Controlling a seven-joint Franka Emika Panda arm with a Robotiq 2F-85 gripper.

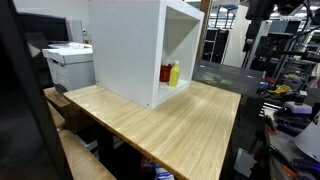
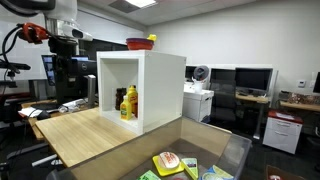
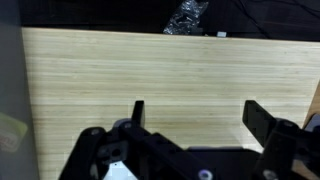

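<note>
My gripper [image 3: 200,115] is open, its two black fingers [image 3: 138,110] spread wide over bare light wood table [image 3: 160,65], with nothing between them. In an exterior view the gripper [image 2: 68,45] hangs high above the table's far left end, well apart from the white open-fronted box [image 2: 150,90]. Inside the box stand a yellow bottle [image 2: 131,100] and a red bottle [image 1: 166,73]. A red bowl [image 2: 139,43] with a yellow item [image 2: 152,39] sits on top of the box.
A white storage box [image 1: 68,60] stands beside the table behind the box. A clear bin [image 2: 235,150] with snack packets is in the foreground. Desks with monitors [image 2: 250,80] line the back. A tangle of cables [image 3: 187,17] lies past the table edge.
</note>
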